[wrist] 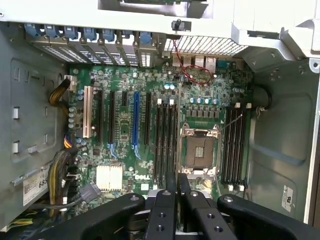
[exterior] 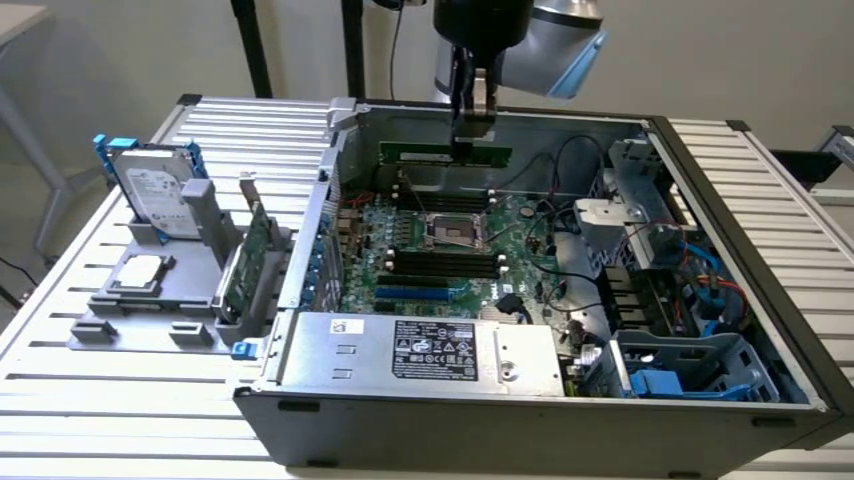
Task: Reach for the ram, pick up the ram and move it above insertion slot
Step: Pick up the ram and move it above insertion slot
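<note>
The ram, a long thin green stick, hangs level above the back of the open computer case. My gripper is shut on it from above, near its right half in the exterior view. Below it lies the motherboard with dark memory slots beside the CPU socket. In the wrist view my gripper has its black fingers nearly together over the board, above the socket and between two banks of slots. The stick itself is hidden between the fingers there.
On the slatted table at the exterior view's left, a grey holder carries a hard drive and a wider green expansion card. The case holds a power supply, cables and a grey drive cage.
</note>
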